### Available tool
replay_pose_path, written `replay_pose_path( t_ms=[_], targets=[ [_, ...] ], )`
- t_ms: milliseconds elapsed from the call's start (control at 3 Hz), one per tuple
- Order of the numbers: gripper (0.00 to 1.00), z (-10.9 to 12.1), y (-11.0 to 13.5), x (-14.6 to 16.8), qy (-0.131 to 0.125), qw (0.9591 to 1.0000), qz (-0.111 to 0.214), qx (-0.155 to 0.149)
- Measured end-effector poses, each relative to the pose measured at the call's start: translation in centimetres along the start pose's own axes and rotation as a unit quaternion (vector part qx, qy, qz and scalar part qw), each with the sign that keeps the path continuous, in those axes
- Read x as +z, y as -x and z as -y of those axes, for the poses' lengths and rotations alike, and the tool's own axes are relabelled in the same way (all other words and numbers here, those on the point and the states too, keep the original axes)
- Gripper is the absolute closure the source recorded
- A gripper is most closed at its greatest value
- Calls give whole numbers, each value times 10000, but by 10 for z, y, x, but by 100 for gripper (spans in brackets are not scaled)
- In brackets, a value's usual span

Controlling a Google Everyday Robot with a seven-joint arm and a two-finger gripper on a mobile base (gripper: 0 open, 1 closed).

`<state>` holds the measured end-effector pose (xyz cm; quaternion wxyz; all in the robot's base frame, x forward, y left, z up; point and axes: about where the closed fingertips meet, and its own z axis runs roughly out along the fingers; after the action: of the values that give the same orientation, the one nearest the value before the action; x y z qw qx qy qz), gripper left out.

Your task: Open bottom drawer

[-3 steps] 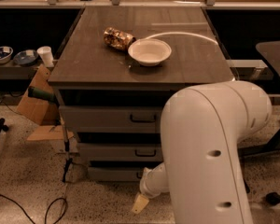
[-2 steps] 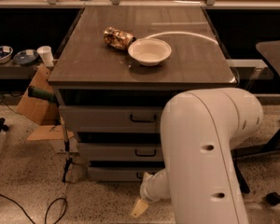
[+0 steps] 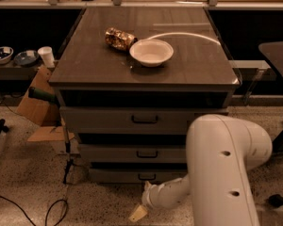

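Desk (image 3: 85, 74) fills mid-frame: dark flat top, grey body, a stack of three drawer fronts facing us. Speckled floor (image 3: 28, 182) below it.

White arm (image 3: 221, 173) is next biggest. It comes in from the lower right, and its thick shell covers the right ends of all three fronts. A slimmer forearm section runs left and down from it.

The drawers run top to bottom: top drawer (image 3: 99, 119), middle drawer (image 3: 108, 153), then the bottom drawer (image 3: 113, 175). The bottom drawer sits at the foot of the desk, just above the floor. Its front looks pushed in and we see none of its interior. There's a dark gap above each front.

Cardboard box (image 3: 35, 109) leans at the desk's left side, flaps splayed on the floor.

White bowl (image 3: 151, 52) sits upright on the desk top, right of centre. A crumpled shiny packet (image 3: 119, 37) lies just beside it, to the upper left, touching or nearly so. We can't tell which.

White cup (image 3: 46, 56) stands on a low ledge left of the desk.

Hand (image 3: 137, 213) is low near the floor, in front of the bottom drawer. It's below and slightly left of the bottom handle (image 3: 146, 177), and apart from it. Only a pale tip shows, but the hand is spread. It isn't touching the handle.
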<state>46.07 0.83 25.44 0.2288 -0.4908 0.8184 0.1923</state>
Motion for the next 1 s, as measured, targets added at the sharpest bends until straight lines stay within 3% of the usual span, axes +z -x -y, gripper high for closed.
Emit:
replay_pose_path(
  t_ms=[333,667,1000],
  targets=[
    [0,11,-14,22,-29,9984,324,470],
    [0,17,-18,34,-150,9892,991,1067],
    [0,28,-14,30,-319,9756,1608,1459]
  ],
)
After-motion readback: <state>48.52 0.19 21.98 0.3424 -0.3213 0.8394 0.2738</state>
